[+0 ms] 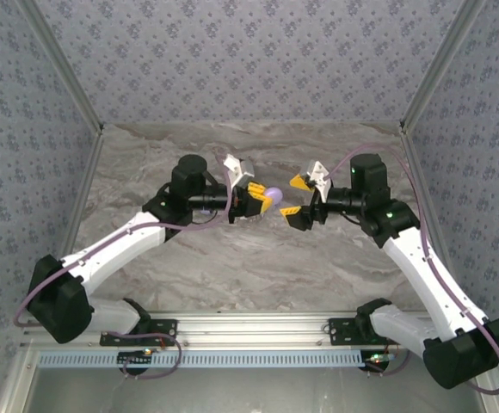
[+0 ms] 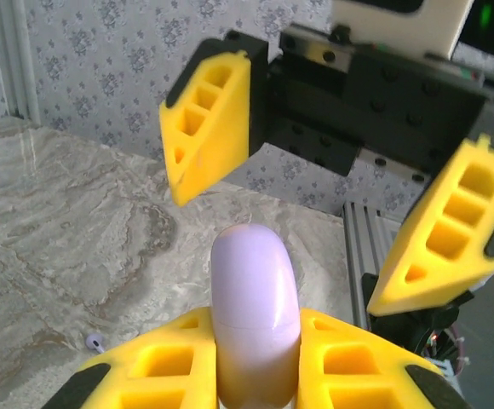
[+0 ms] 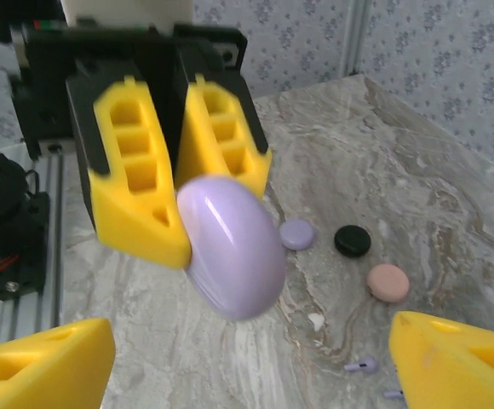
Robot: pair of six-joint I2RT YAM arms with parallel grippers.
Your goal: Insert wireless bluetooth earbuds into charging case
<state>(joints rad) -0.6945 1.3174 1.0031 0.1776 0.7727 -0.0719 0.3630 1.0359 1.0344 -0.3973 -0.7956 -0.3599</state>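
Note:
A lilac charging case [image 2: 254, 298] with its lid down is held off the table, and my left gripper [image 1: 262, 201] is shut on its lower half. From the right wrist the same case [image 3: 230, 247] pokes out between the left gripper's yellow fingers [image 3: 136, 192]. My right gripper [image 3: 247, 375] is open and faces the case from a short way off without touching it; it also appears as the right gripper [image 2: 328, 183] opposite. Two tiny lilac earbuds [image 3: 362, 365] lie on the marble below, and one small earbud [image 2: 94, 342] is on the table at left.
Three small round cases lie on the marble under the grippers: lilac [image 3: 296, 233], black [image 3: 352, 240] and pink [image 3: 388, 282]. A white speck [image 3: 317, 320] sits near them. Patterned walls enclose the table [image 1: 232, 267] on three sides, with an aluminium rail along the near edge.

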